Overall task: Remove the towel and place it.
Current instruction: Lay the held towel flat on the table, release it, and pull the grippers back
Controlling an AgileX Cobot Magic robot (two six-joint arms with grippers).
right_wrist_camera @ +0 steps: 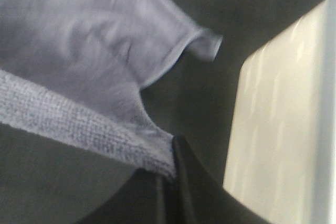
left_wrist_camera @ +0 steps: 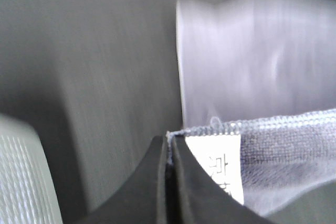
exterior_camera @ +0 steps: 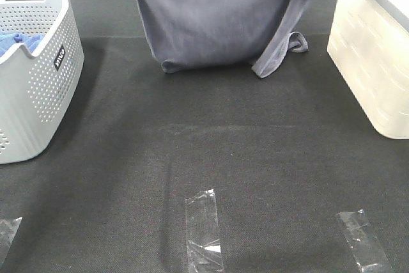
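The towel (exterior_camera: 211,17), greyish-lavender terry cloth, hangs as a wide sheet at the back middle of the exterior view, its lower edge resting on the black mat. Neither gripper shows in that view; both are above its top edge. In the left wrist view my left gripper (left_wrist_camera: 169,153) is shut on the towel (left_wrist_camera: 252,77) at a hemmed corner beside a white label (left_wrist_camera: 220,166). My right gripper (right_wrist_camera: 170,163) is seen in the right wrist view pinching the towel's (right_wrist_camera: 79,40) stitched hem at another corner, and the cloth drops away below it.
A grey perforated basket (exterior_camera: 45,75) with a bright blue cloth (exterior_camera: 16,43) inside stands at the left. A cream plastic bin (exterior_camera: 370,55) stands at the right, close to the right gripper. Strips of clear tape (exterior_camera: 204,231) lie on the black mat near the front.
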